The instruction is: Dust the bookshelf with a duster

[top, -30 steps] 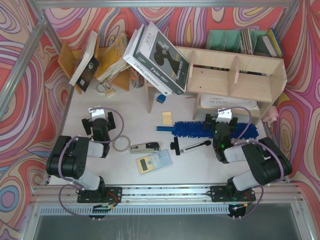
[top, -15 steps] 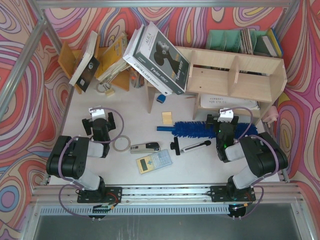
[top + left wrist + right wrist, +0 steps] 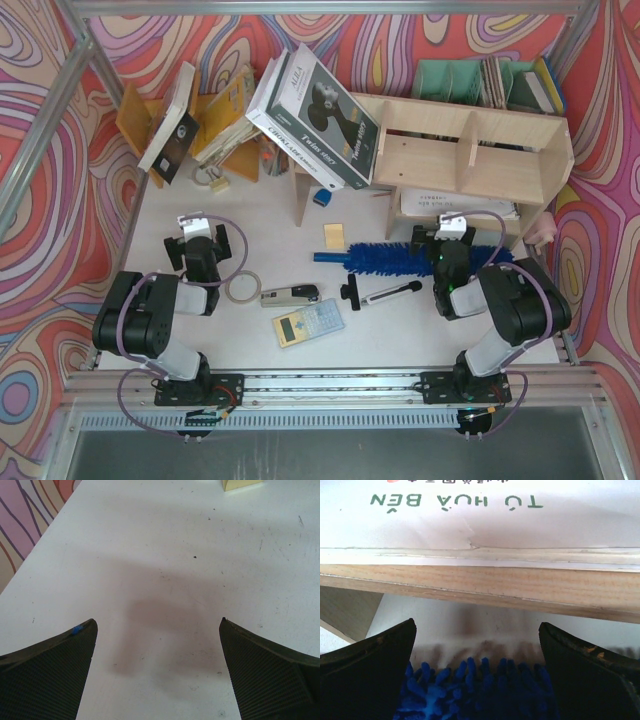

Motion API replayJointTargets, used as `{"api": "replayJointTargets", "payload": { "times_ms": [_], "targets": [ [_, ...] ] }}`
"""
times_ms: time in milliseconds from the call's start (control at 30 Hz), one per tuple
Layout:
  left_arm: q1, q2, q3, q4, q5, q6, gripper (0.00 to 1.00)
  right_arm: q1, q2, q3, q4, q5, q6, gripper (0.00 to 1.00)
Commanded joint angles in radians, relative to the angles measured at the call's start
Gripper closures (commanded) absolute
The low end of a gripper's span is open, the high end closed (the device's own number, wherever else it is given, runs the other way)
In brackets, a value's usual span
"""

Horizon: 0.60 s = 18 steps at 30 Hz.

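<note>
The pale plywood bookshelf (image 3: 470, 155) stands at the back right, its lower board's front edge (image 3: 485, 582) filling the right wrist view. The blue fluffy duster (image 3: 385, 259) lies flat on the table in front of it, handle pointing left. My right gripper (image 3: 447, 236) hovers over the duster's right part, open, with the blue fluff (image 3: 475, 690) low between its fingers (image 3: 375, 665). My left gripper (image 3: 203, 232) is open over bare table at the left, nothing between its fingertips (image 3: 55, 665).
A large black-and-white book (image 3: 318, 110) leans on the shelf's left end. An orange rack of books (image 3: 190, 120) stands back left. A yellow pad (image 3: 334, 235), black-and-silver rod (image 3: 385, 292), stapler (image 3: 290, 295), calculator (image 3: 307, 322) and ring (image 3: 241, 289) lie mid-table. Papers (image 3: 480, 510) lie on the lower shelf.
The right arm has shifted slightly toward the shelf, staying over the duster. The left arm has not moved.
</note>
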State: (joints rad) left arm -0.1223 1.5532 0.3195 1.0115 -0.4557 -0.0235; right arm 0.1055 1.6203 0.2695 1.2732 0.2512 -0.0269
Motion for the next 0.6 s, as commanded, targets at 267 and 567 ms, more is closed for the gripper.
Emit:
{"api": "replayJointTargets", "payload": {
  "times_ms": [267,567],
  "targets": [
    [0.009,-0.005,0.010,0.002,0.009,-0.014,0.02,-0.019,0.066,0.047,0.010,-0.048,0.010,0.01],
    [0.009,-0.004,0.010,0.002,0.009,-0.015,0.01,-0.020,0.066,0.047,0.015,-0.046,0.006,0.01]
  ]
}}
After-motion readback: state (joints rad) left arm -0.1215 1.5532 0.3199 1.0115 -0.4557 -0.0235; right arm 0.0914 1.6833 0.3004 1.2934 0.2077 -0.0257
